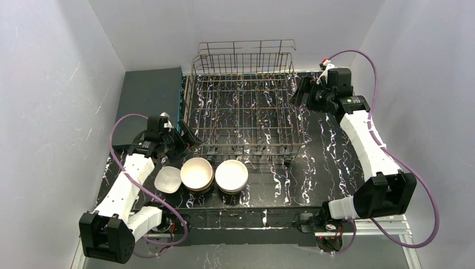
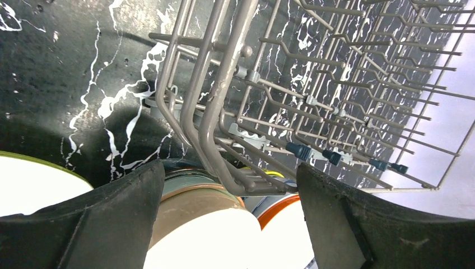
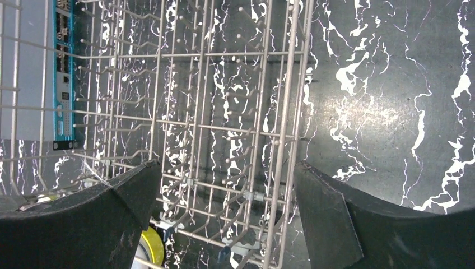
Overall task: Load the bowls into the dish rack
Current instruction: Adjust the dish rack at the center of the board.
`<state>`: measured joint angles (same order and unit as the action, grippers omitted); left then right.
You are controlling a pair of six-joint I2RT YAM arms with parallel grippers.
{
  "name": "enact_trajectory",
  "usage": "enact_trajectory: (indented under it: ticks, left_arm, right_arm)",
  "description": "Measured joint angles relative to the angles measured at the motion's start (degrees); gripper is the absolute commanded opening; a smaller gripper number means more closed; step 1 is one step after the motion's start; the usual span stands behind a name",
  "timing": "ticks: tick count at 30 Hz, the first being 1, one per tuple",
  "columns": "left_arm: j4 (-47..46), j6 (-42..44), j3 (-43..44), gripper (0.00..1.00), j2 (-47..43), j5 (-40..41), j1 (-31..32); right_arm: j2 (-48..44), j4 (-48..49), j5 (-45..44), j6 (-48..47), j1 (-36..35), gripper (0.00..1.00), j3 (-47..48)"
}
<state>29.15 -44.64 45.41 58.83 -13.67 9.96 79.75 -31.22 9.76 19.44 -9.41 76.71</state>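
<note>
Left fingers point(image 2: 95, 218) and right fingers point(image 3: 89, 218) are both standing wide and empty beside the dish rack point(image 1: 243, 147), which is sitting bare while the bowls point(image 1: 196, 172) are all waiting as two stacks and a single bowl on the tabletop point(image 1: 336, 162) just in front of it

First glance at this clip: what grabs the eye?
A silver wire dish rack stands empty mid-table. The bowls sit in a row in front of it, two stacks and a single bowl. The left gripper and right gripper gape open at the rack's near-left corner and right side.
</note>
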Motion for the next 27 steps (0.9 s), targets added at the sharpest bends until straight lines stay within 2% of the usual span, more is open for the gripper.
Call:
enact_trajectory:
  ticks: [4, 8, 14, 18, 21, 27]
  left_arm:
    - [1.33, 2.32, 1.09, 0.81, 0.00, 0.59, 0.02]
    - [0.63, 3.34, 1.14, 0.73, 0.35, -0.63, 0.02]
    - [-2.19, 2.43, 0.59, 0.64, 1.51, -3.82, 0.33]
    - [-4.07, 1.03, -0.50, 0.64, 1.77, -4.74, 1.64]
    - [-4.61, 0.52, -0.74, 0.67, 1.88, -5.16, 2.34]
    - [-3.74, 1.14, -0.66, 0.70, 1.70, -3.76, 2.64]
  right_arm:
    - [-2.40, -0.50, 0.96, -0.50, 0.00, 0.94, -1.16]
    - [-3.67, -1.86, 2.82, -1.38, -0.55, 0.93, -3.10]
    - [-4.07, -3.50, 3.69, -2.14, -4.72, 0.91, -4.17]
    - [-4.00, -5.22, 1.99, -3.23, -9.27, 0.86, -4.17]
    - [-3.45, -6.84, 0.00, -3.82, -11.39, 0.84, -4.09]
    - [-1.75, -11.52, -7.82, -5.29, -13.94, 0.79, -2.93]
